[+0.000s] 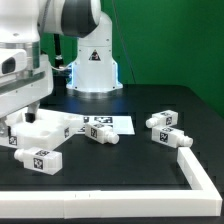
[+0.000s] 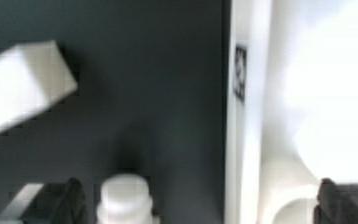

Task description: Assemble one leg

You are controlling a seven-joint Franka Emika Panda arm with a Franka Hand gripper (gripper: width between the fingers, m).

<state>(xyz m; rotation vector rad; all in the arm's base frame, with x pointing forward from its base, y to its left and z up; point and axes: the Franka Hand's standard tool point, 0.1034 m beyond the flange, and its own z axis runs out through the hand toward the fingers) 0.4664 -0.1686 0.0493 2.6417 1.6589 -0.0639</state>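
Nearest the exterior camera, a white rail (image 1: 110,182) runs along the table's front edge and turns back at the exterior view's right. Just behind it the leg (image 1: 40,157) lies on its side, close to the white panel (image 1: 45,125). The gripper (image 1: 28,113) hangs over that panel's left part. Another leg (image 1: 100,133) and a pair of legs (image 1: 165,122) lie further right, with bare dark table (image 1: 130,158) between them and the rail. The marker board (image 1: 114,123) lies behind.

From the wrist, the gripper (image 2: 202,205) stands wide apart, clamping nothing. A rounded white piece (image 2: 123,198), too blurred to name, sits just beside one finger (image 2: 60,200). The panel's straight edge (image 2: 250,110) borders open dark table.
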